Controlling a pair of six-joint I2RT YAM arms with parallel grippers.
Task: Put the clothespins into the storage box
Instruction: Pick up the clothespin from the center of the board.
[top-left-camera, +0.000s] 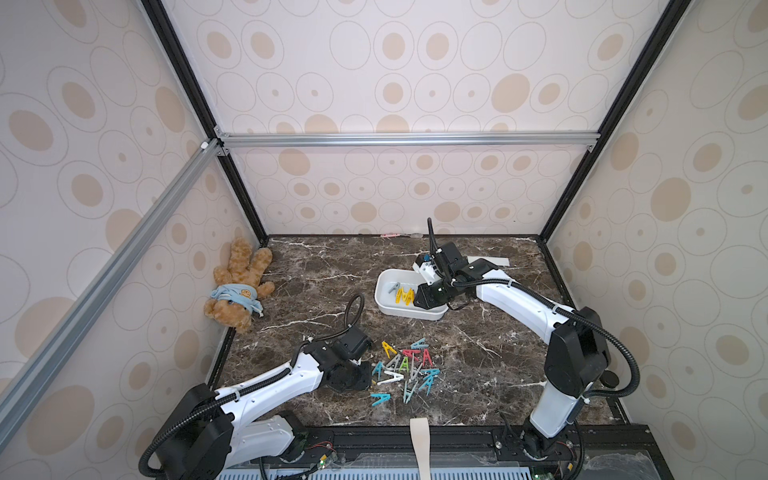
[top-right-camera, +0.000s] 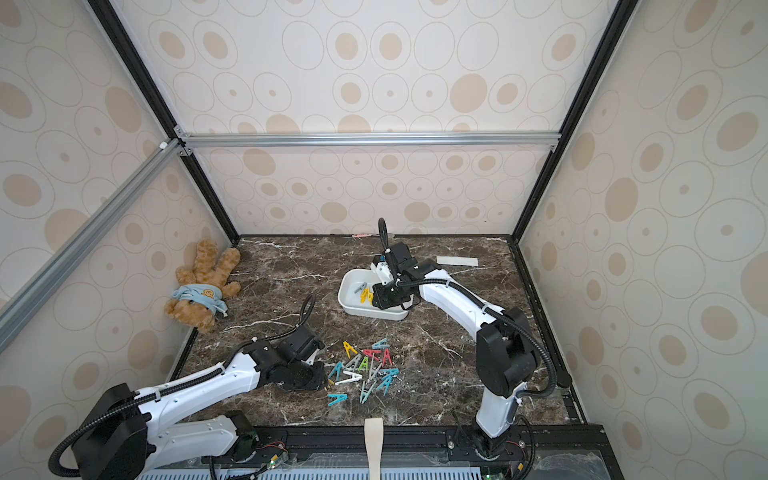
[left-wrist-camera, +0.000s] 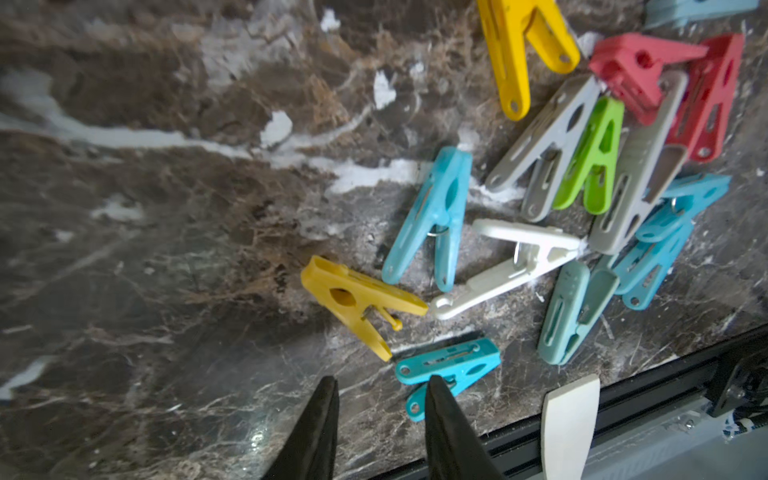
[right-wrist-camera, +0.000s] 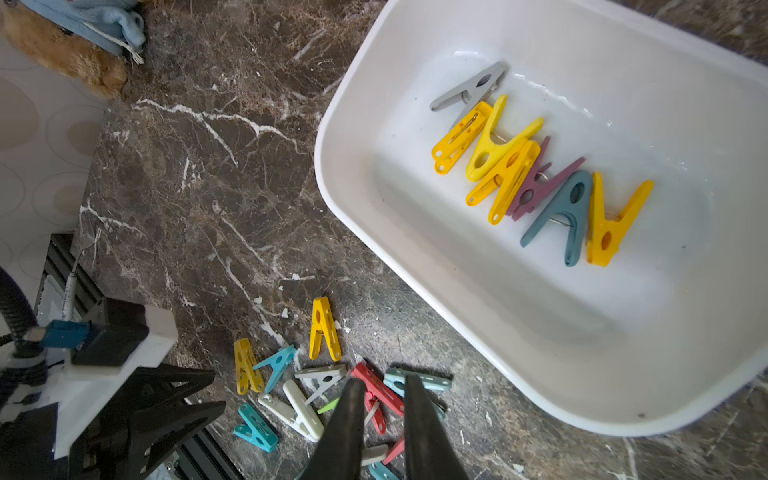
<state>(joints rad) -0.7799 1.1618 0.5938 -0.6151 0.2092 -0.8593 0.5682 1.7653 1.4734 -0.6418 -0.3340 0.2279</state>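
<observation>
Seven clothespins (right-wrist-camera: 515, 178) lay in the storage box (right-wrist-camera: 374, 249); perhaps fifteen more littered the marble tabletop (top-left-camera: 478, 353). Left gripper (left-wrist-camera: 380, 386) and right gripper (right-wrist-camera: 384, 384) hung slightly parted, empty.

In both top views we lose the fingertips of the right gripper (right-wrist-camera: 383, 380) behind its own wrist, which also covers the part of the storage box (top-left-camera: 397, 311) under it, and in its wrist view the teddy bear (right-wrist-camera: 54, 45) far ahead of it is cropped by the picture's edge.
</observation>
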